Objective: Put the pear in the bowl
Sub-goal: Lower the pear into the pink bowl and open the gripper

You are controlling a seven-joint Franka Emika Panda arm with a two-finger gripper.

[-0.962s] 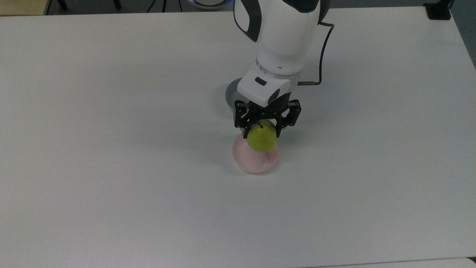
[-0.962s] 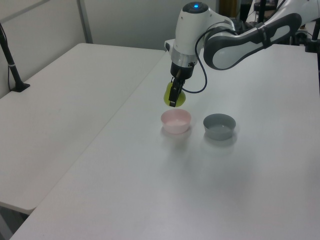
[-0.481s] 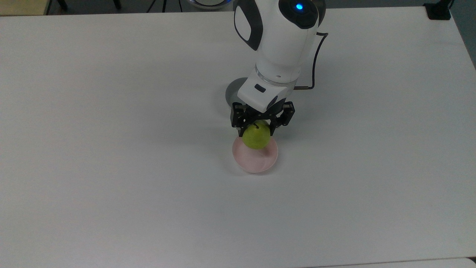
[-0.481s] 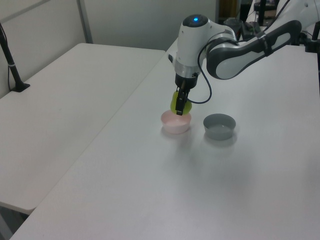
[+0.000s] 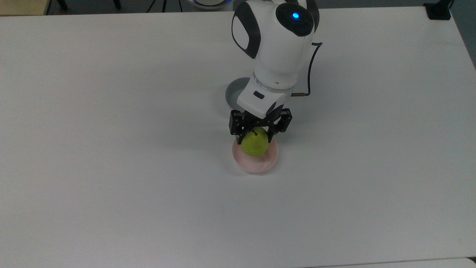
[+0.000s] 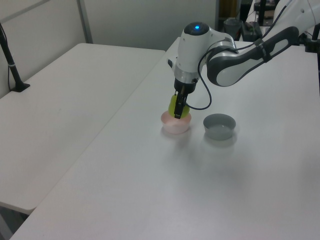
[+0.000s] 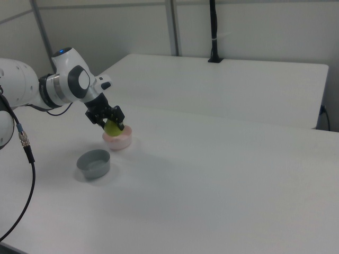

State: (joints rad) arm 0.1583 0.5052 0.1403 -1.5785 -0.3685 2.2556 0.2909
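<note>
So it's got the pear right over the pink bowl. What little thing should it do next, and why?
Probably ease down a touch more and then open its fingers. The gripper is shut on the pear, which hangs directly over the pink bowl and looks level with its rim in the left view. Whether the pear already touches the bottom cannot be told.

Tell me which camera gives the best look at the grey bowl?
The left view: the grey bowl stands fully in sight beside the pink bowl. The right view also shows it whole, and about as large. In the top view the arm covers most of it.
</note>
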